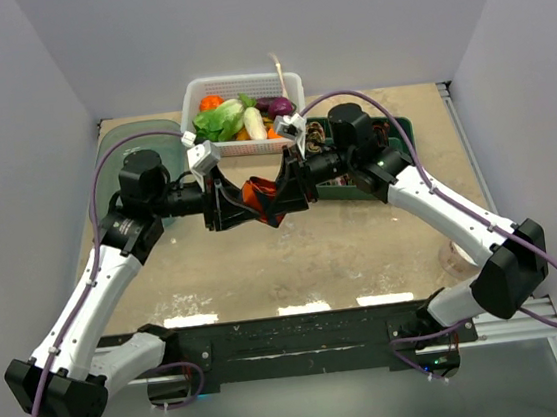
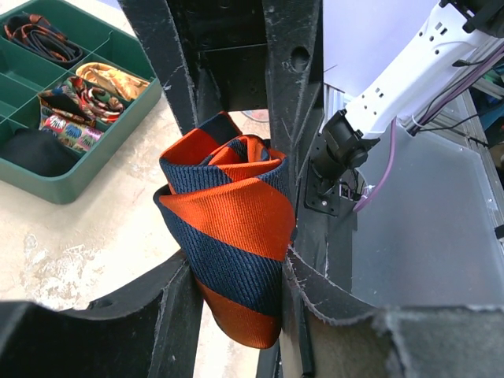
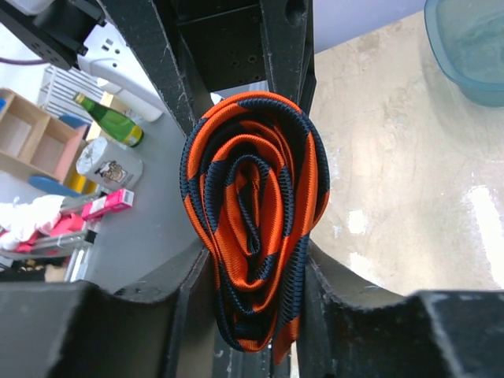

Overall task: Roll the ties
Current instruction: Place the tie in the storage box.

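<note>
1. In the middle of the top view, the striped tie (image 1: 262,198), wound into a coil, hangs above the table (image 1: 344,251).
2. The left gripper (image 1: 230,202) is pinched narrow on the coil.
3. The right gripper (image 1: 289,189) clamps the same coil from the opposite side.
4. Other rolled ties (image 2: 87,94) sit in the green tray (image 2: 110,150), at the upper left of the left wrist view.

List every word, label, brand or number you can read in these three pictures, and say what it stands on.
No text can be read in any view.
Green bottle: its pale label is too blurred to read.
Pink box: print too small to read.
Striped tie: no writing shows.
</note>
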Tool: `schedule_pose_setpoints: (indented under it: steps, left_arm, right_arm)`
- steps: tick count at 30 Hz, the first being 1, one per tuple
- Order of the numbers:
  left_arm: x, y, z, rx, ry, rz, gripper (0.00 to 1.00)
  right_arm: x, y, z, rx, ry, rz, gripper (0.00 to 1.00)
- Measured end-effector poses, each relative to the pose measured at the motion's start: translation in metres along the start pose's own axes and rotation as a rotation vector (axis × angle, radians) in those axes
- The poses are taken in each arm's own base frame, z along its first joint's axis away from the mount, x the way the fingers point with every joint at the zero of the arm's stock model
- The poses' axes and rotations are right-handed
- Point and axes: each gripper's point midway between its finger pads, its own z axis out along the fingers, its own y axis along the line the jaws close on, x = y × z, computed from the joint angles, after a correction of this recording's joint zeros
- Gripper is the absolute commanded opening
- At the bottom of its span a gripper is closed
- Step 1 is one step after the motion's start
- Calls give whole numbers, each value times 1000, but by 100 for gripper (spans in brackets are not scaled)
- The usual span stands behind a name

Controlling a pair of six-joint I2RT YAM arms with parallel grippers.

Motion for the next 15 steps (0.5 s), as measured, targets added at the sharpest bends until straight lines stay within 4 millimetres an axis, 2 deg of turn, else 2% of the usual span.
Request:
schedule_pose_setpoints:
  steps: [7,11,14,15]
  left_arm:
    - [0,6,0,-32,-1,-4,49]
    - [1,13,0,-77,-1,-6,58]
    - [1,21,0,-124,0,-10,76]
    - [2,24,-1,-143,1,-11,79]
  right_arm:
    - [0,-5,1,24,-4,21,0]
    - [-2,-13,1,67,-14,22,0]
    - [-2,-18,3,99,-19,23,0]
    - [-2,-19,3,109,-20,24,0]
